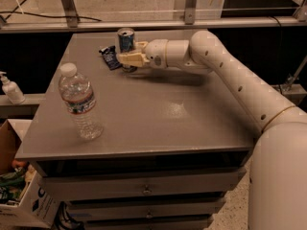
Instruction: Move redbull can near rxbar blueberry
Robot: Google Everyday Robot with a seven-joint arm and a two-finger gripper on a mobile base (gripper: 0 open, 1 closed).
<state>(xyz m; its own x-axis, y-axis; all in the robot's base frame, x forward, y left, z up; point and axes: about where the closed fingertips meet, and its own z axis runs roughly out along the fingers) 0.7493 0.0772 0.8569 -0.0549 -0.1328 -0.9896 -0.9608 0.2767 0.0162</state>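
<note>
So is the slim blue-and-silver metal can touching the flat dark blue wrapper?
Cannot tell. In the camera view the can stands close beside the wrapper, but the gripper, at the can's base, hides where they would meet.

A grey metal table [168,114] with drawers [144,190] underneath is set on a speckled floor [231,213], with a metal railing [192,23] behind. Everything's lit dim and warm. The gripper [130,60] is opening around the redbull can [126,38] at the table's far edge.
</note>
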